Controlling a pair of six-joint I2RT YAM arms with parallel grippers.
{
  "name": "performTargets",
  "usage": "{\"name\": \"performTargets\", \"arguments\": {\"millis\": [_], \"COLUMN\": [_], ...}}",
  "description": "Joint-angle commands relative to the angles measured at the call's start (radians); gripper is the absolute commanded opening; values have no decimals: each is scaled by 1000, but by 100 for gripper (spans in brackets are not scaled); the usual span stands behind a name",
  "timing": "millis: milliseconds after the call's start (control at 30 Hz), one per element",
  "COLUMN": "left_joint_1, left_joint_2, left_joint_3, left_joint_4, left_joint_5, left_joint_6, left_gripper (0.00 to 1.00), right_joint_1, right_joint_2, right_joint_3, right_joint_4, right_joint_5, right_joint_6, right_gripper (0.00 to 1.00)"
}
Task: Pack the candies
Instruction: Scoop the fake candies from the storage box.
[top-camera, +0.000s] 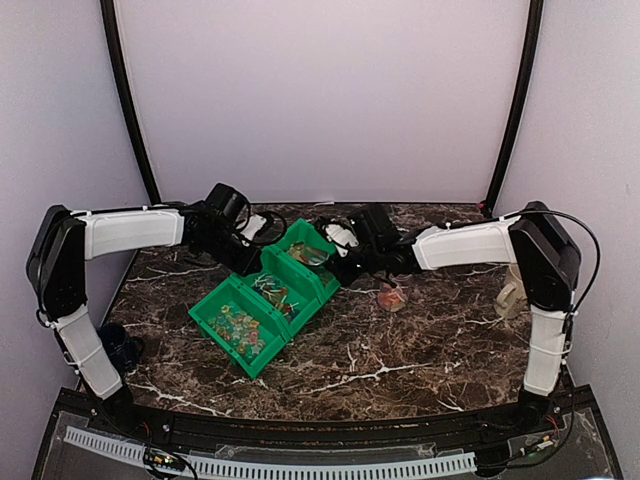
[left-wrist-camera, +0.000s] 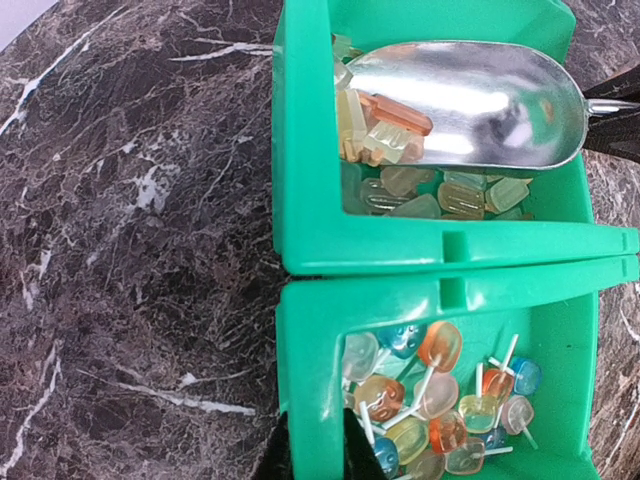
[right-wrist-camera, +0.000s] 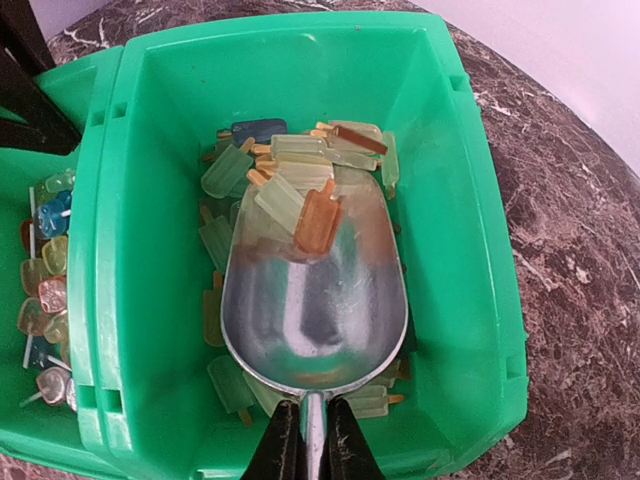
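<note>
Three green bins stand in a diagonal row on the marble table. The far bin (right-wrist-camera: 470, 250) holds small popsicle-shaped candies (right-wrist-camera: 290, 160), mostly pale green, yellow and orange. My right gripper (right-wrist-camera: 312, 440) is shut on the handle of a metal scoop (right-wrist-camera: 315, 290). The scoop lies in the far bin with a few candies at its front lip (left-wrist-camera: 385, 125). My left gripper (left-wrist-camera: 315, 455) is shut on the corner wall of the middle bin (left-wrist-camera: 310, 360), which holds lollipop candies (left-wrist-camera: 440, 400). The near bin (top-camera: 238, 325) holds mixed small sweets.
A small pinkish object (top-camera: 391, 297) lies on the table right of the bins. A beige object (top-camera: 512, 292) stands by the right arm's base. A dark object (top-camera: 120, 345) lies at the left edge. Both arms reach over the table's back half.
</note>
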Motion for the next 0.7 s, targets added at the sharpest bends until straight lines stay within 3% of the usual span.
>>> {"name": "performTargets", "arguments": {"millis": [0, 200, 400, 667], "left_joint_1": [-31, -31, -31, -31], "left_joint_2": [-148, -155, -177, -211], "left_joint_3": [31, 24, -8, -36], "left_joint_4": [206, 228, 274, 305], "left_joint_5": [139, 101, 202, 319], "left_joint_6": [4, -6, -8, -2], "left_gripper": [0, 0, 0, 0], "right_joint_1": [8, 9, 11, 58], "right_joint_2": [42, 77, 131, 113], "right_joint_3": [64, 158, 169, 40], "right_joint_4": [-101, -214, -164, 58], "right_joint_5": [-35, -58, -12, 170], "right_joint_6": [133, 223, 277, 78], "right_gripper": [0, 0, 0, 0]}}
